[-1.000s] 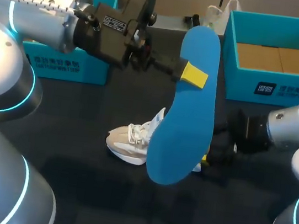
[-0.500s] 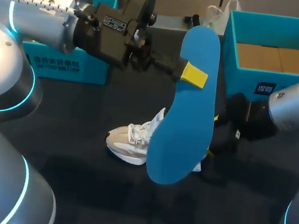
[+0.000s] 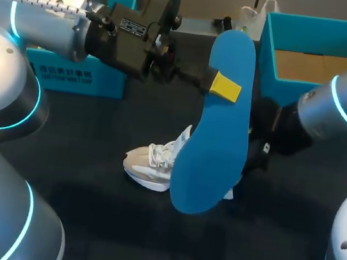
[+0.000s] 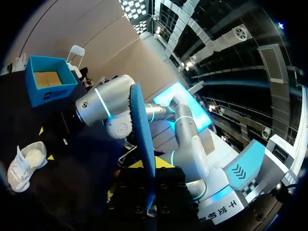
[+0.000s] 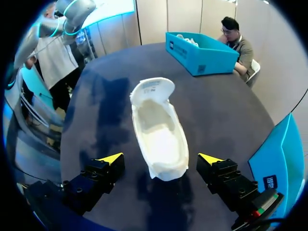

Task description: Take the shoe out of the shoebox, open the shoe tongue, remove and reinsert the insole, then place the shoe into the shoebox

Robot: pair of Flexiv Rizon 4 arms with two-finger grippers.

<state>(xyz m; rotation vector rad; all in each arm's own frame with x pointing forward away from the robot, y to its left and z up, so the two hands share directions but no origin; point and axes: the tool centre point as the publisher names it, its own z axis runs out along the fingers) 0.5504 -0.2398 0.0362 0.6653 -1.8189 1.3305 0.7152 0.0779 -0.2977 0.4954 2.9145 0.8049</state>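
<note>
My left gripper [image 3: 223,86] is shut on a blue insole [image 3: 215,129] and holds it upright over the middle of the table. In the left wrist view the insole [image 4: 141,126] shows edge-on between the fingers. Below it a white shoe [image 3: 151,162] lies on the dark table, laces spread and tongue folded back. My right gripper [image 5: 160,158] hangs open just above the shoe's heel end [image 5: 161,137], a yellow-tipped finger on each side, touching nothing. In the head view the insole partly hides that gripper. The open teal shoebox [image 3: 324,67] stands at the back right.
A second teal box [image 3: 78,72] stands at the back left, behind my left arm. My right arm [image 3: 335,107] crosses in front of the shoebox's near wall. Bare dark table [image 3: 115,225] lies in front of the shoe.
My right arm has risen and swung toward the back, its gripper drawing up from the shoe. The left arm and insole have stayed put.
</note>
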